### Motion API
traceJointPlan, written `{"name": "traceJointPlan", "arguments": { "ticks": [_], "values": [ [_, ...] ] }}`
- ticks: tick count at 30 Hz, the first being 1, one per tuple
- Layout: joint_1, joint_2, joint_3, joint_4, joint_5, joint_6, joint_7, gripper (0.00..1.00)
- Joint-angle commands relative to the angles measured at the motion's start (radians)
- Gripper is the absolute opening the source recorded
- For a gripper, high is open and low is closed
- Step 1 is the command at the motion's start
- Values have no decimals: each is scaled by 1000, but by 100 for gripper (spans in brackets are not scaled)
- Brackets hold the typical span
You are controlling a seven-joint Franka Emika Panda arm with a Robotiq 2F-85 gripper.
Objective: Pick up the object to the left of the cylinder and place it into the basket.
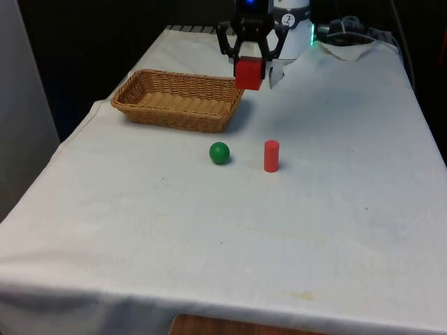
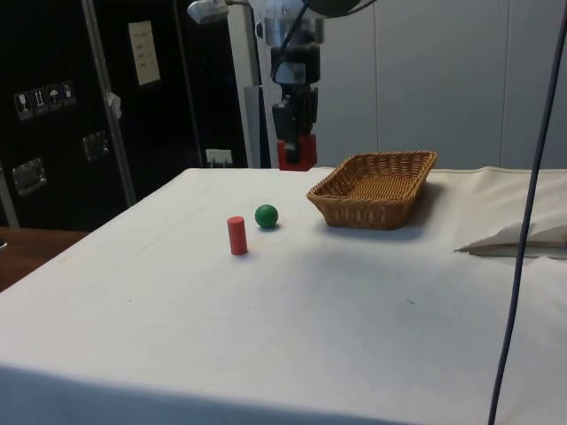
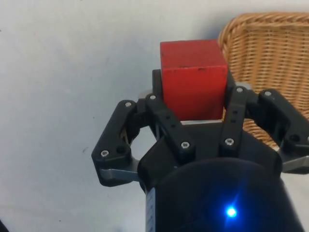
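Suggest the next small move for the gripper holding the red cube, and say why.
Probably carry the red wooden cube sideways over the woven wicker basket before releasing: the black two-finger gripper holds it raised beside the basket's rim, not yet above its interior.

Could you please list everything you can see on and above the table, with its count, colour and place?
basket: one, tan wicker, on the cloth towards the front view's left, nothing inside.
ball: one, green, on the cloth in front of the basket.
cylinder: one, red, upright, beside the ball on the front view's right, apart from it.
cube: one, red, held in the air next to the basket's rim.
cloth: one, white, covering the table.
gripper: one, black, shut on the cube, raised above the table.
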Motion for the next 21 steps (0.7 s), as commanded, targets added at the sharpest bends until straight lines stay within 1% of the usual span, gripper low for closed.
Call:
{"name": "traceJointPlan", "arguments": {
  "ticks": [1,2,3,4,11,12,13,16,17,20,21],
  "values": [
    [-6,-9,-9,-10,-29,6,4,0],
    [-7,-11,-13,-12,-35,6,1,0],
    [-1,-4,-8,-5,-11,0,-4,0],
    [-8,-13,-17,-15,-40,6,-1,0],
    [-13,-29,-48,-36,-81,8,-19,0],
    [-7,-24,-45,-30,-58,1,-26,0],
    [-14,-33,-55,-41,-92,8,-22,0],
    [-15,-37,-62,-46,-102,8,-27,0],
    [-18,-42,-69,-51,-113,8,-32,0],
    [-20,-48,-81,-59,-130,8,-38,0],
    [-14,-43,-80,-54,-109,1,-45,0]
  ]
}}
